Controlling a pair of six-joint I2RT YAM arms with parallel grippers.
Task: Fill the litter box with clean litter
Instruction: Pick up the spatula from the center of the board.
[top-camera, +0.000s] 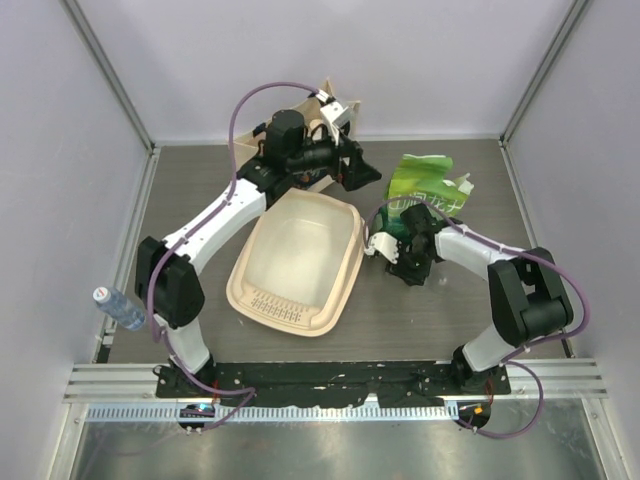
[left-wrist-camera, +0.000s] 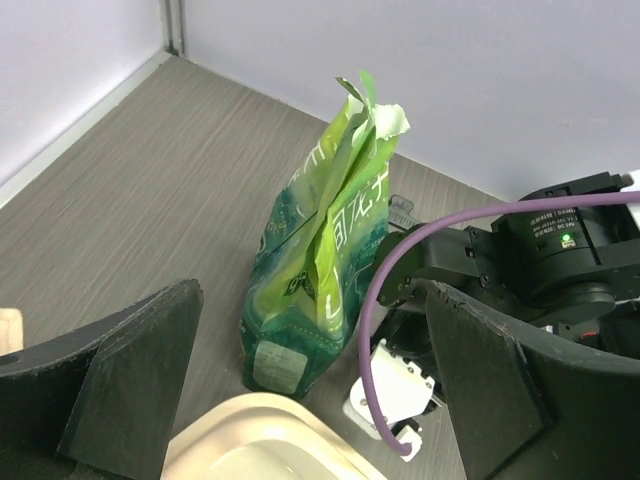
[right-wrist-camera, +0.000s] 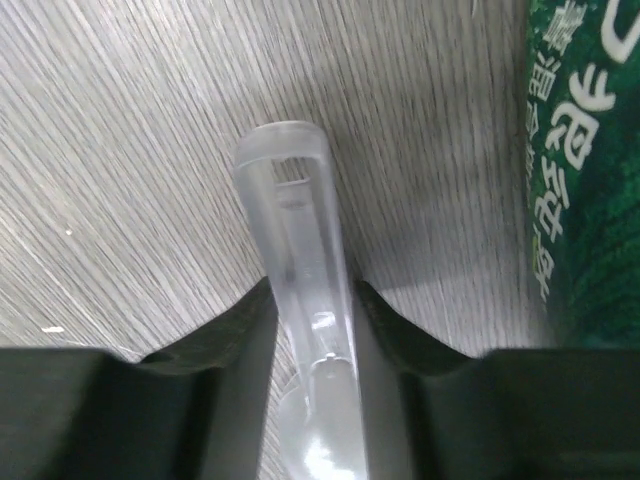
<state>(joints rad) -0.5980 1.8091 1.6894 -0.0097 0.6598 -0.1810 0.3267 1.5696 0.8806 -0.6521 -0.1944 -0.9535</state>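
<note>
Litter box: large cream plastic tray, rounded corners, wide rim, ribbed slotted strip at the near end. Lying flat at mid-table, set at a slant between the two arms. Interior pale and bare-looking; no clean litter made out inside.

Step in hand, by judgement: early, filling not yet begun, tool just taken up for getting at the litter.

Green bag: glossy, white Chinese characters, standing upright just beyond the box's far right corner, top torn and gaping. Contents not visible.

Right gripper: low over the table just in front of the bag, pinched around a clear plastic handle, probably of a scoop; head of the tool not visible in the wrist view.

Left gripper: spread wide, empty, hovering near the box's far corner, facing the bag.

Next move, by judgement: bag to be steadied or tipped, mouth kept open, granules carried over the rim without spilling onto the table.

Also present: beige tote bag at the back wall; water bottle at the left edge.
</note>
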